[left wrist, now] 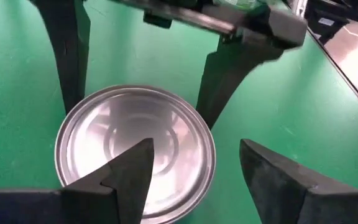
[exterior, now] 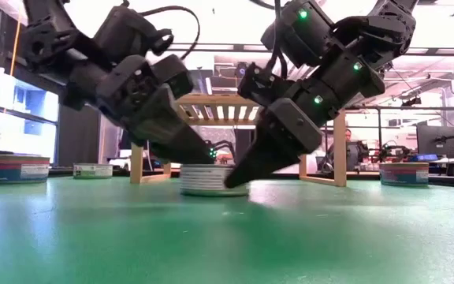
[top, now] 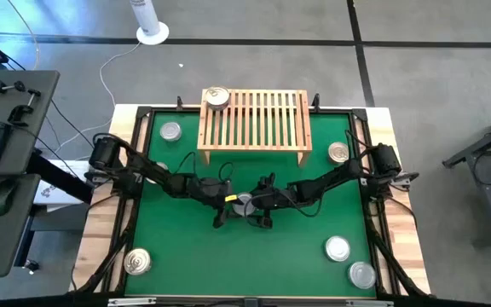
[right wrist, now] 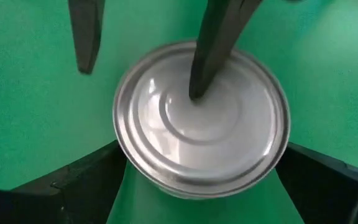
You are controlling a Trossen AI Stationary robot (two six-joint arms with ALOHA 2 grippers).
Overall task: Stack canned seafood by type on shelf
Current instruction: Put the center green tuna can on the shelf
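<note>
Left edge of bench: a silver-topped tin (top: 170,131) sat on the green mat (top: 186,247) near the shelf's left end, and a gold-ringed tin (top: 137,261) lay at the near-left corner.
Shelf: the light-wood slatted shelf (top: 254,121) stood at the far side of the mat, one tin (top: 216,97) resting on its left rear corner.
Left jaws: the left gripper (left wrist: 194,171) hung low at mid-mat, jaws apart; one finger (left wrist: 129,171) lay over the top of the centre tin, the other stood off its rim over bare mat.
Centre tin: a plain silver-topped tin (right wrist: 201,118) sat flat on the mat in front of the shelf, both arms meeting over it.
Right jaws: the right gripper (right wrist: 201,177) came in from the opposite side, jaws spread wide, a finger on either side of the tin; contact with its wall I couldn't quite confirm.
Right side of bench: a gold-topped tin (top: 338,152) lay by the shelf's right leg, and two silver tins (top: 337,248) (top: 362,274) near the near-right corner.
</note>
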